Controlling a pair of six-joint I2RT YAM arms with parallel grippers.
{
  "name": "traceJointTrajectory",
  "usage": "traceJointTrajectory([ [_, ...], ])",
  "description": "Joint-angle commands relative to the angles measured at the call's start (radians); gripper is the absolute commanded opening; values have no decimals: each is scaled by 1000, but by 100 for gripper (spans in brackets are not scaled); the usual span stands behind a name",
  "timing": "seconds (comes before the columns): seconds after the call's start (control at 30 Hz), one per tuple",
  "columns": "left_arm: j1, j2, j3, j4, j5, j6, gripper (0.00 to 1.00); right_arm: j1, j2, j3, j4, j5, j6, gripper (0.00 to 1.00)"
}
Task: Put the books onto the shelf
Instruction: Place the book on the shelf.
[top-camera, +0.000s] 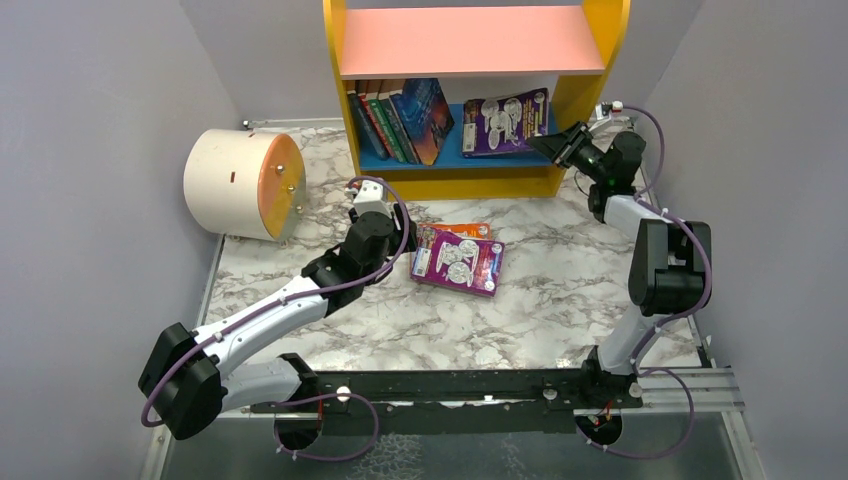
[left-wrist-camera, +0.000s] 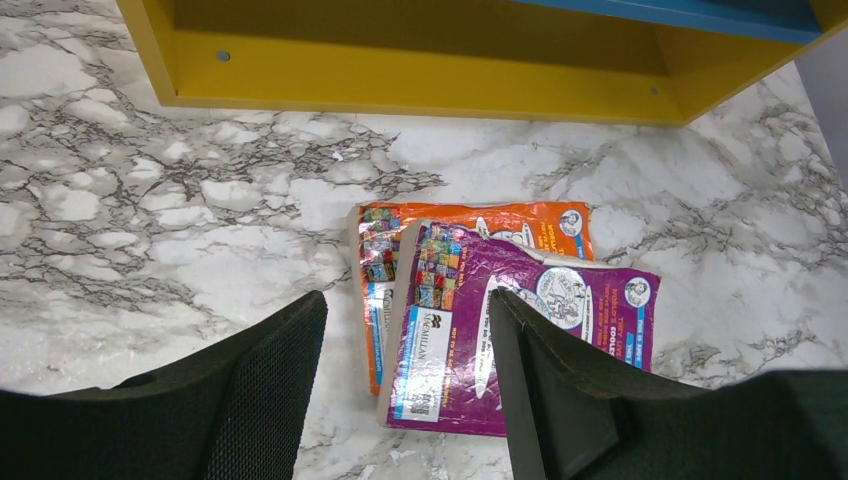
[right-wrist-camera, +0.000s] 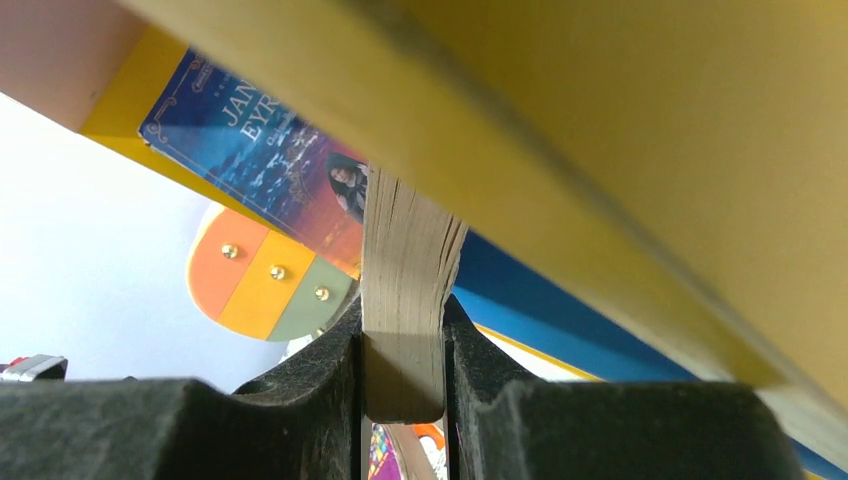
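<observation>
Books (top-camera: 400, 120) lean in row on shelf (top-camera: 470, 183), on blue lower board, beyond right gripper (top-camera: 560, 148). Purple book (top-camera: 505, 122) stands beside them, right gripper clamped on its near edge. Marble table (top-camera: 560, 290), grey walls. Purple paperback (top-camera: 458, 263) lies atop orange paperback (top-camera: 462, 230), just ahead of left gripper (left-wrist-camera: 405, 298), jaws apart, holding nothing. Only right wrist view shows page edge pinched between pads. Cream cylinder (top-camera: 240, 182) sits left of left gripper.

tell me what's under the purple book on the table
An orange book lies under the purple book, showing along its far and left edges. The rest is covered, so anything more beneath cannot be seen.
</observation>
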Motion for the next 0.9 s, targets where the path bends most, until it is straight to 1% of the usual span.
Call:
traceJointTrajectory([
  [0.0, 0, -16, -16, 9, -13, -10, 54, 5, 8, 62, -65, -25, -41, 1],
  [0.2, 0, -13, -20, 15, -12, -13, 54, 5, 1, 52, -102, -43, -30, 1],
  [0.33, 0, -10, -24, 19, -9, -16, 54, 12, -10, 21, -98, -46, -3, 1],
  [0.63, 1, -14, -35, 26, -7, -18, 54, 33, -55, -108, -3, 8, 98, 1],
  [0.87, 1, -25, -43, 29, -6, -18, 54, 54, -60, -175, 66, 57, 179, 1],
])
